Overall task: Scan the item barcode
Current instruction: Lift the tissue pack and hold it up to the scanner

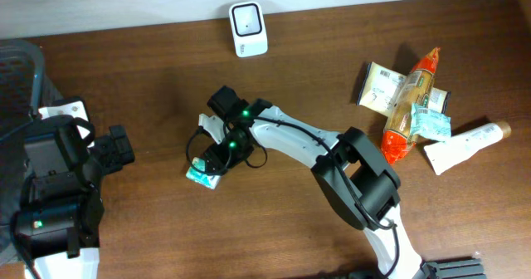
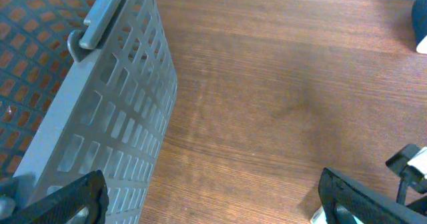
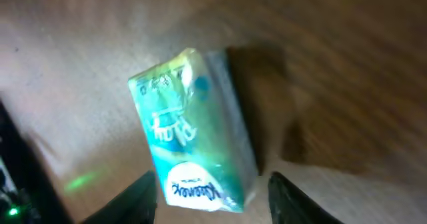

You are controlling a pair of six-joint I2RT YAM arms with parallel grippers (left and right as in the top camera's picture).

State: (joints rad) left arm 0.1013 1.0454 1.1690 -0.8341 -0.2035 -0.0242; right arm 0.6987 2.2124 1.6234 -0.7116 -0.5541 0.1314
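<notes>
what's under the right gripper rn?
A teal tissue pack lying on the wood table, between the open fingers of the right gripper. Its underside is covered, and no barcode shows on the face in view.

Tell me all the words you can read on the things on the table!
No text here can be read for sure.
tissue pack: big white letters and a white oval logo, upside down, too blurred to read.
tan packet: printed label, too small to read.
orange bag, small teal pack, white tube: any print is too small to read.
</notes>
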